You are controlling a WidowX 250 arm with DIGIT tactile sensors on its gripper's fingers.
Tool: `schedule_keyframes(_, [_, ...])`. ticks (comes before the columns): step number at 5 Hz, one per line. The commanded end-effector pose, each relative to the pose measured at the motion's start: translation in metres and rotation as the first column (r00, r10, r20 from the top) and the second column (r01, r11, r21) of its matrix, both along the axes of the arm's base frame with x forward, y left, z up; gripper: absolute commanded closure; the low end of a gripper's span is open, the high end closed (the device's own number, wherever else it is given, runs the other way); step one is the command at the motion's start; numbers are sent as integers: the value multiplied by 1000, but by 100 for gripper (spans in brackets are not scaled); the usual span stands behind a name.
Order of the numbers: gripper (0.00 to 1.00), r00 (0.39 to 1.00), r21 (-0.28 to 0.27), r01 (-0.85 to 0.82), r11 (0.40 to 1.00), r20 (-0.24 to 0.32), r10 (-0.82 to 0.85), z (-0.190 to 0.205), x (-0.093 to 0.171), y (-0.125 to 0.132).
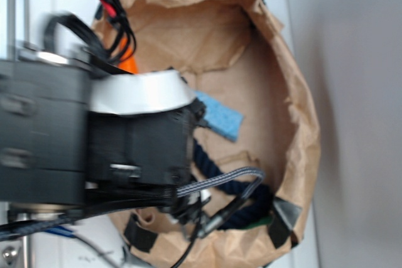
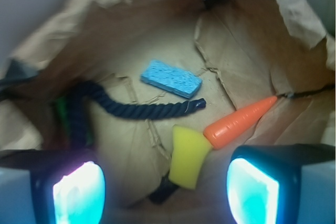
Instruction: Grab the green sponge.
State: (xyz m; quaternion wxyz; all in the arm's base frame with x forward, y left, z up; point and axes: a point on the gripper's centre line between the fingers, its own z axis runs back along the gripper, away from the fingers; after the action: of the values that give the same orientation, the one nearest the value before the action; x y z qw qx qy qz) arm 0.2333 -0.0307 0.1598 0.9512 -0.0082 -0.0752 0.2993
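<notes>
Brown paper forms the bag (image 2: 247, 72) that holds everything I can see. In the wrist view, the gripper (image 2: 165, 187) hangs over the bag floor with its two fingers wide apart and nothing between them; the left pad (image 2: 79, 192) and right pad (image 2: 252, 190) glow cyan at the bottom corners.

Contents on the bag floor, wrist view:
- Blue sponge (image 2: 171, 78), lying flat near the centre.
- Dark rope (image 2: 136, 109), running just below the blue sponge and curling down the left side.
- Carrot (image 2: 239, 121), lying at an angle on the right, its thick end touching the yellow piece (image 2: 188, 156).
- Green sponge (image 2: 62, 111): I see only a blurred green strip at the far left, beside the rope's bend, mostly hidden.

In the exterior view, the arm (image 1: 125, 142) covers the left part of the bag; a green sliver (image 1: 265, 220) shows by the rope at the lower rim.
</notes>
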Motion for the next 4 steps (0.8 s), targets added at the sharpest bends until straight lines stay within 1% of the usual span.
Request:
schedule_keyframes(1, [0,993,-44,-116,992,26,118,-27,25,28])
schedule_keyframes(2, [0,993,-59,-109,992,44,111,-47,16,35])
schedule_keyframes(3, [0,997,-39,-72,997,31,74,-67,11,40])
schedule_keyframes(4, [0,997,-27,-41,999,62,43,-84,4,38])
